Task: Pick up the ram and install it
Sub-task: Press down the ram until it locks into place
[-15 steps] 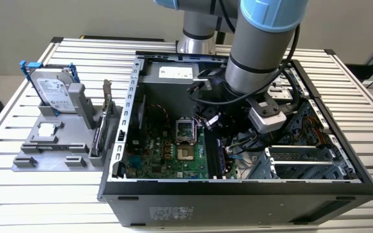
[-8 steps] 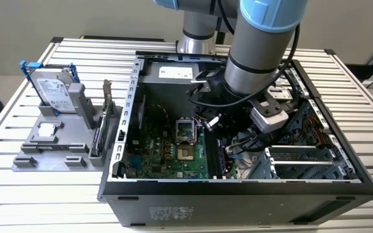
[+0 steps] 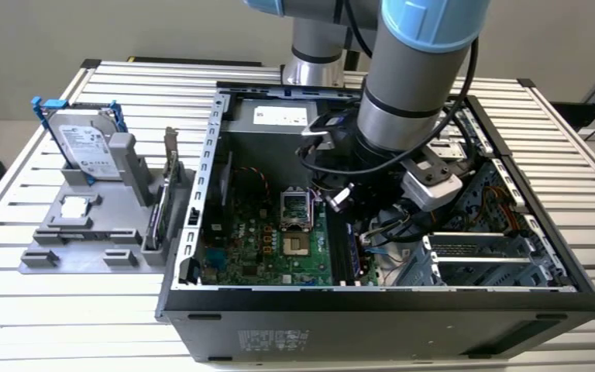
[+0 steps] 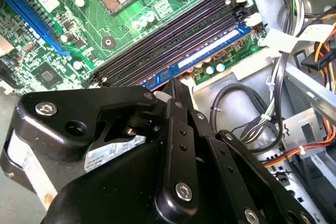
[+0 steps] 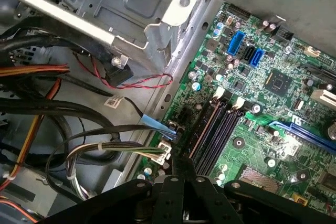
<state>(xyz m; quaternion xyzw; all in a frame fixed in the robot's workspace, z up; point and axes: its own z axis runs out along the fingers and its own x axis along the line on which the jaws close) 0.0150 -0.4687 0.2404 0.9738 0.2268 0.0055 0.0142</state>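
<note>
The arm is reaching down into the open computer case (image 3: 380,298), which is lying on a slatted metal table (image 3: 29,310). In the second wrist view the gripper (image 4: 170,90) is pressing the ram (image 4: 210,59) (blue stick, pale sticker, print unreadable) into the outermost memory slot of the green motherboard (image 4: 131,24); its fingers are closed on the ram's edge. A grey holder (image 3: 91,225) beside the case is holding a hard drive (image 3: 83,143).
</note>
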